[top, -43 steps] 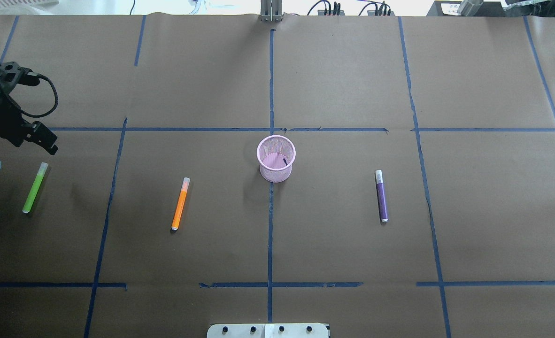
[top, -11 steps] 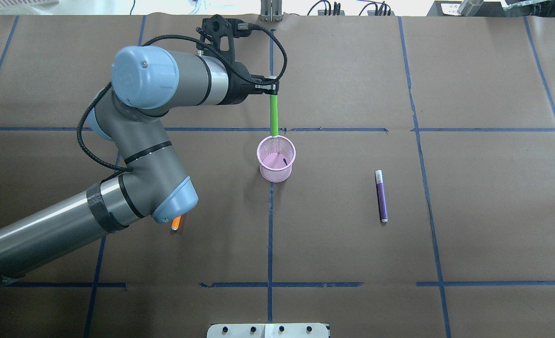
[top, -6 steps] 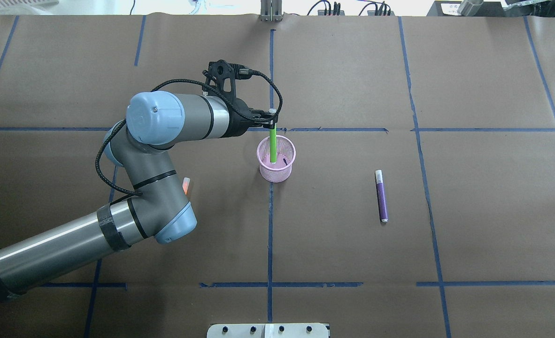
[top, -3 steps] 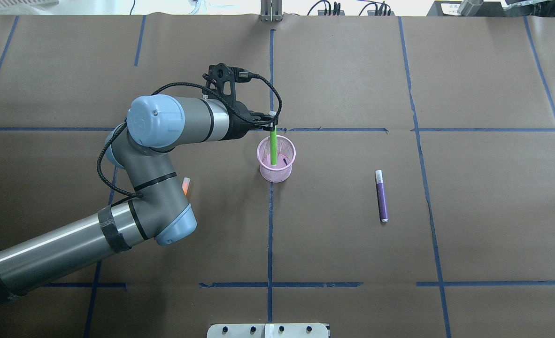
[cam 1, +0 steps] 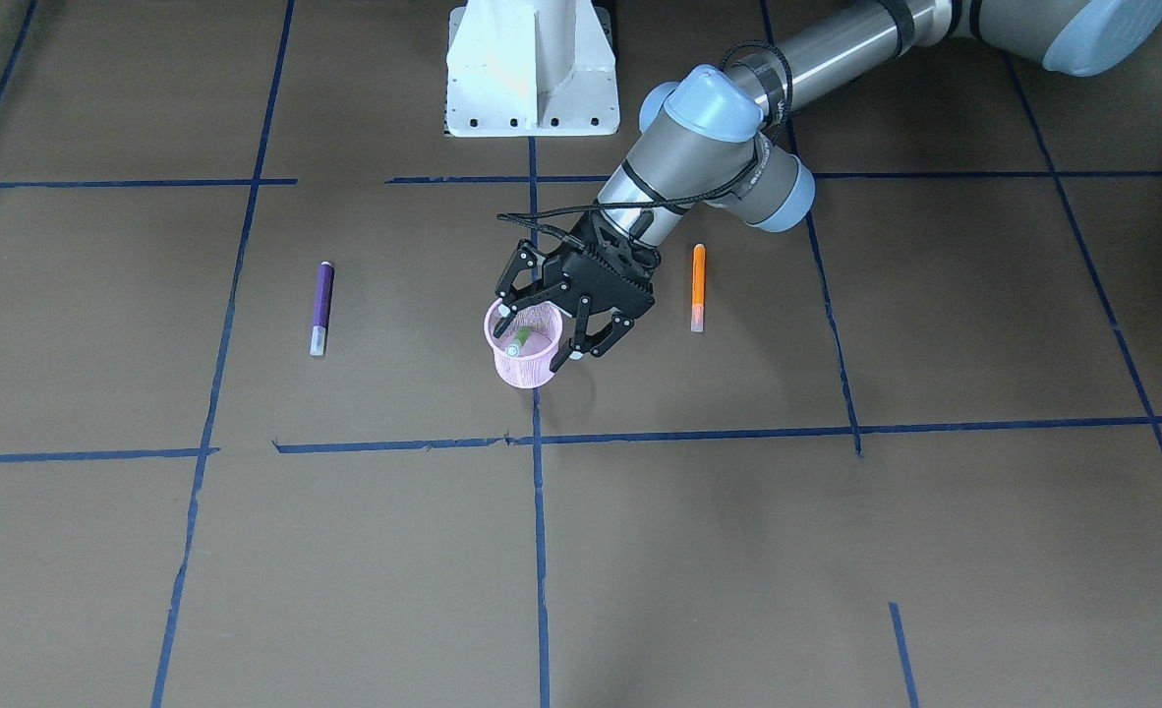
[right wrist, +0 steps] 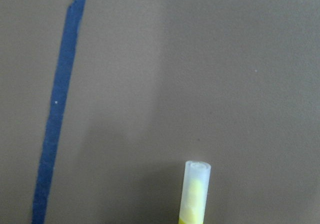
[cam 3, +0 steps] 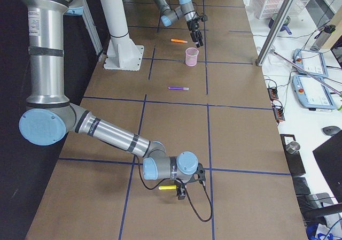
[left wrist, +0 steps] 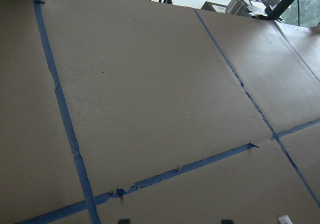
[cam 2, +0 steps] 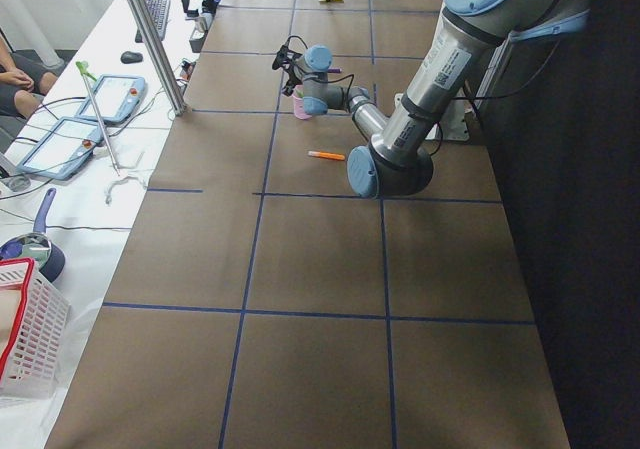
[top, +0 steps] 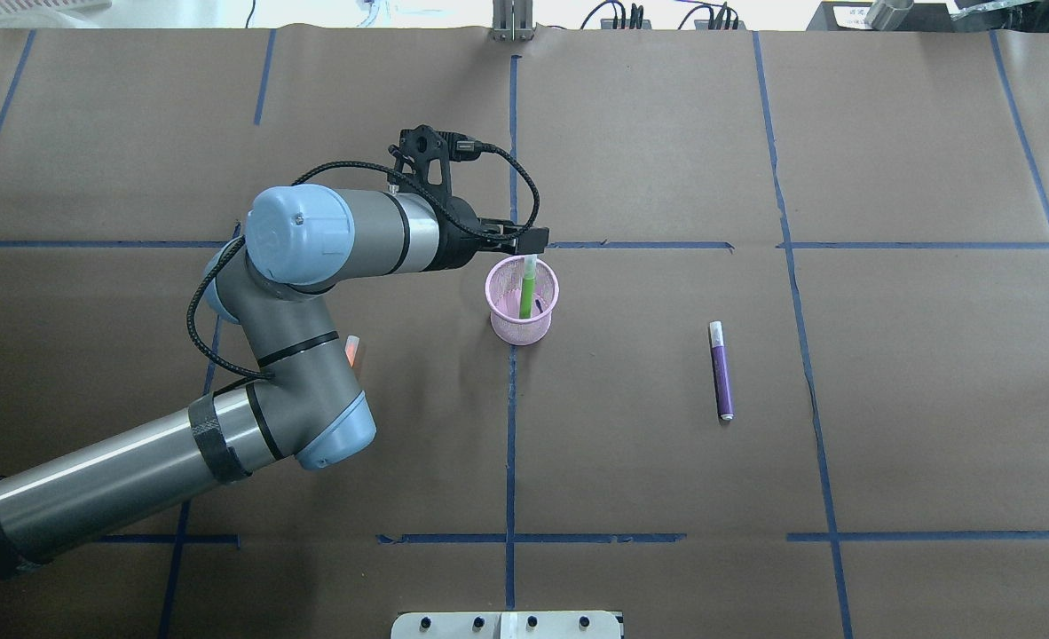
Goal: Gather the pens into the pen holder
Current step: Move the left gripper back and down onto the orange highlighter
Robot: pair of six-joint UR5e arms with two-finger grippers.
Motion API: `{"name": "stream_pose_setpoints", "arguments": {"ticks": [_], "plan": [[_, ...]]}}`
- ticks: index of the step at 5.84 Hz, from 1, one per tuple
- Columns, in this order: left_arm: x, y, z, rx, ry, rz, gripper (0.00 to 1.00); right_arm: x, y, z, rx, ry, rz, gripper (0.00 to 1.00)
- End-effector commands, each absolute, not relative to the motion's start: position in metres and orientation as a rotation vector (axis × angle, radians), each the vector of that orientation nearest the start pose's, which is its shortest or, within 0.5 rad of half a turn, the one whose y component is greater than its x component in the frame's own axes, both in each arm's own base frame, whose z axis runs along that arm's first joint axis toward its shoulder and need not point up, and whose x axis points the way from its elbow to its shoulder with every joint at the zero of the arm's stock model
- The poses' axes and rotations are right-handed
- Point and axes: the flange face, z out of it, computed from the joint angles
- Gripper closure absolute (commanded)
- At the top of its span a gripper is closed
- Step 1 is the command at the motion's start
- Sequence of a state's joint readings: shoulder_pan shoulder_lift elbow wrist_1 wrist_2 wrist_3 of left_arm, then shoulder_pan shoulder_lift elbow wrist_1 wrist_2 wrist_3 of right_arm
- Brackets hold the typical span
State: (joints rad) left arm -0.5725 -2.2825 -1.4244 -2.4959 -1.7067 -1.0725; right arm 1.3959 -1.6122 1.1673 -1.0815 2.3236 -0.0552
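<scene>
Left fingers [cam 1: 586, 342] spread over the pen holder [cam 1: 524, 371], wrist angled down

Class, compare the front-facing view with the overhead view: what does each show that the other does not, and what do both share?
Only front-facing: the whole orange pen, and that the left pincer is open over the pen holder. Only overhead: black cables beyond the table. Both: the pen holder, the green pen standing in it, and the purple pen lying flat.
</scene>
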Motion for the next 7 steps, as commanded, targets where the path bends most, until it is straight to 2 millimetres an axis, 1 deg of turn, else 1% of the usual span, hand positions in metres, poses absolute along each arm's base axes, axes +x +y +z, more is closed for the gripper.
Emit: {"name": "stream_pose_setpoints", "arguments": {"ticks": [1, 2, 3, 4, 5, 6, 7], "plan": [[0.510, -0.506, 0.169, 0.613, 1.279, 0.033, 0.00, -0.012, -0.444, 0.824, -0.003, -0.756, -0.236, 0.00], [0.476, -0.522, 0.159, 0.513, 1.238, 0.050, 0.00, -0.012, -0.444, 0.824, -0.003, -0.755, -0.236, 0.00], [0.459, -0.536, 0.163, 0.430, 1.210, 0.055, 0.00, -0.012, -0.443, 0.825, -0.004, -0.754, -0.235, 0.00], [0.442, -0.550, 0.160, 0.323, 1.190, 0.074, 0.00, -0.012, -0.443, 0.825, -0.004, -0.754, -0.237, 0.03], [0.427, -0.560, 0.159, 0.229, 1.183, 0.080, 0.00, -0.012, -0.441, 0.826, -0.005, -0.754, -0.236, 0.25], [0.414, -0.567, 0.166, 0.141, 1.175, 0.077, 0.00, -0.011, -0.440, 0.827, -0.006, -0.753, -0.236, 0.45], [0.406, -0.573, 0.170, 0.087, 1.159, 0.062, 0.00, -0.011, -0.438, 0.829, -0.012, -0.751, -0.233, 0.57]]}}
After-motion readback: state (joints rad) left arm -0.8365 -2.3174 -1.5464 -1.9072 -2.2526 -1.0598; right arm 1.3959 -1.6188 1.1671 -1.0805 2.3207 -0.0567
